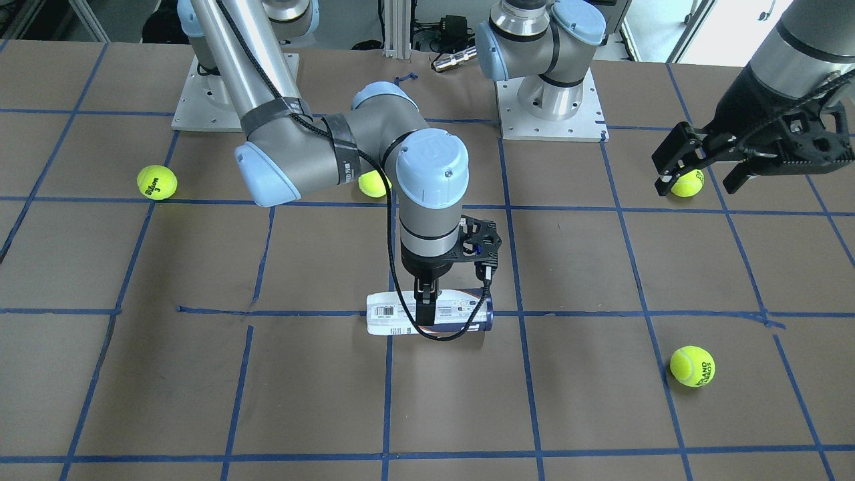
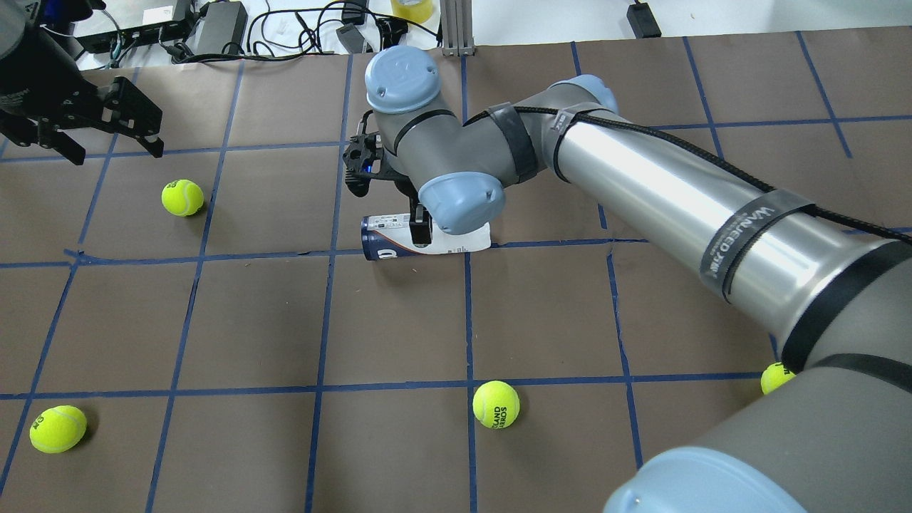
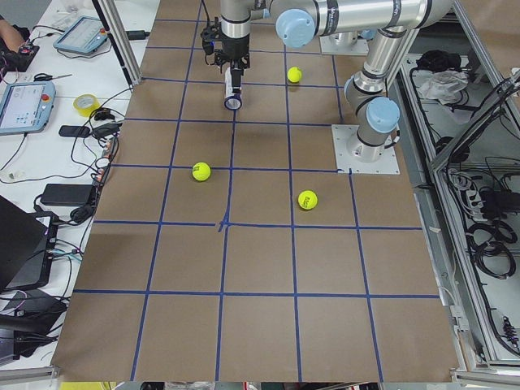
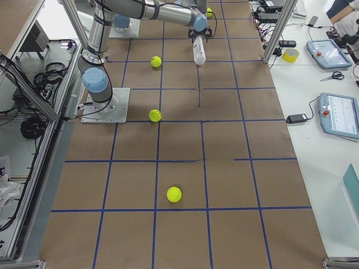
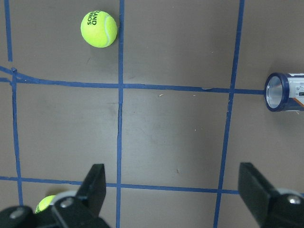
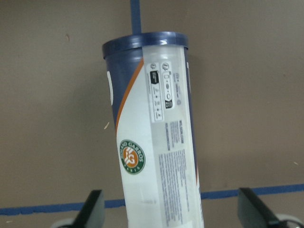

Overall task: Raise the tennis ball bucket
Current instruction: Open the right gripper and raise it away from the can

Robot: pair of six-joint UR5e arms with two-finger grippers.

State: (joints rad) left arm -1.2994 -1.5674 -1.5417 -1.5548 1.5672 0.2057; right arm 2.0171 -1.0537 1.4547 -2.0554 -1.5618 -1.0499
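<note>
The tennis ball bucket is a slim can with a white and navy label. It lies on its side on the brown table near the middle, and also shows in the overhead view. My right gripper points straight down over its middle. In the right wrist view the can runs between the two fingers, which stand wide apart and clear of it. My left gripper is open and empty, raised far to the side above a tennis ball. The left wrist view shows the can's open end.
Loose yellow-green tennis balls lie around: one at the near side, one at the far side, one behind the right arm's elbow. The arm bases stand at the table's back edge. Blue tape lines grid the table.
</note>
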